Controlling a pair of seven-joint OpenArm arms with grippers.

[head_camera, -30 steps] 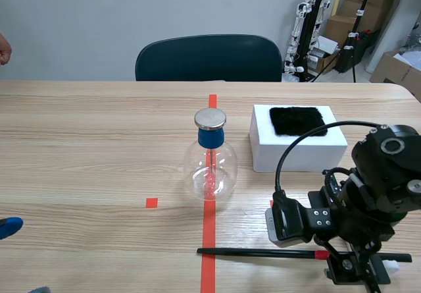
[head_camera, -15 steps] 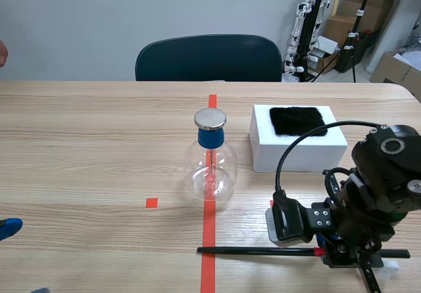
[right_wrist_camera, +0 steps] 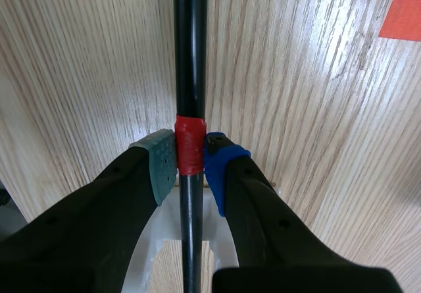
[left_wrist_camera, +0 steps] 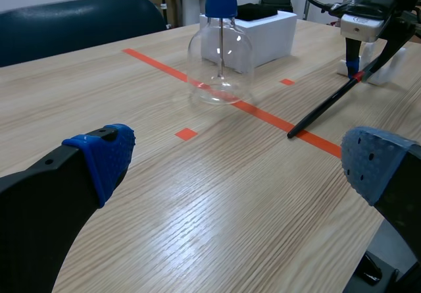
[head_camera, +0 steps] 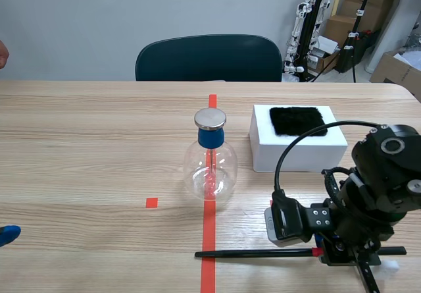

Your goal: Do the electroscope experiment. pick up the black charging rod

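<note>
right hand clamps the black rod at its red band.

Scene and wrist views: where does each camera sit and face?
Scene view: between the arms, facing across the table; shows the right arm over the black rod.
Left wrist: low over the table, facing the flask; own open left tool.
Right wrist: looking down on the rod, right tool clamping its red band.
Shared: all three show the rod.

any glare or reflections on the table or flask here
Right wrist view: bright sheen on the table beside the black rod. Left wrist view: pale glare on the table between the fingers of the left gripper; highlights on the flask. Scene view: its metal cap shines.
</note>
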